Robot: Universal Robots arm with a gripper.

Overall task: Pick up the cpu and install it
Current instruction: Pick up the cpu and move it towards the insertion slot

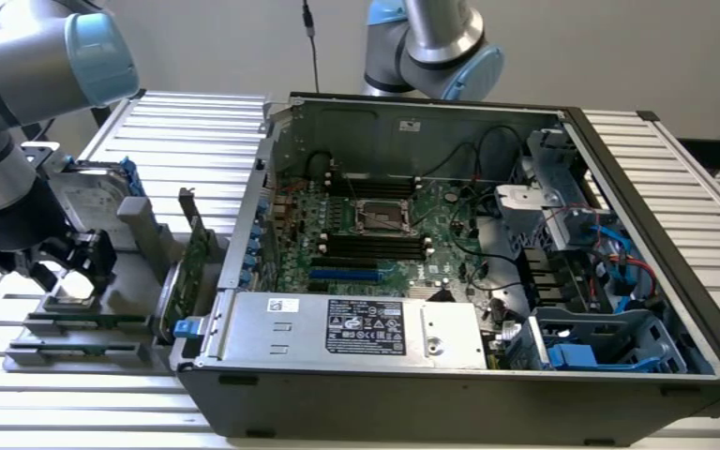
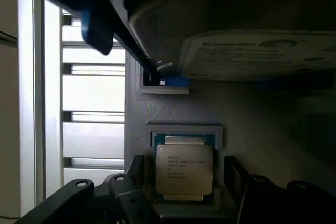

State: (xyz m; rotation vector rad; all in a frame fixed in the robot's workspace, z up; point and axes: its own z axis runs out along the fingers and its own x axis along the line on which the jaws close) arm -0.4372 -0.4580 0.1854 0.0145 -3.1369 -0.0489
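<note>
Wrist view: gripper spread, either side of cpu seated in grey tray. Exterior view: arm low over tray, exterior view's left; PC case w/ mobo socket.

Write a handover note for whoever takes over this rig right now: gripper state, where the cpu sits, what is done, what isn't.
Gripper: open, low over the grey moulded parts holder on the exterior view's left of the open black computer case.
Small flat square silvery-grey cpu: lying in its recess in the holder, a finger on either side, not gripped.
Metal-framed motherboard socket: looks empty.
Done: gripper positioned around the cpu.
Left: grasp, lift, install.
</note>
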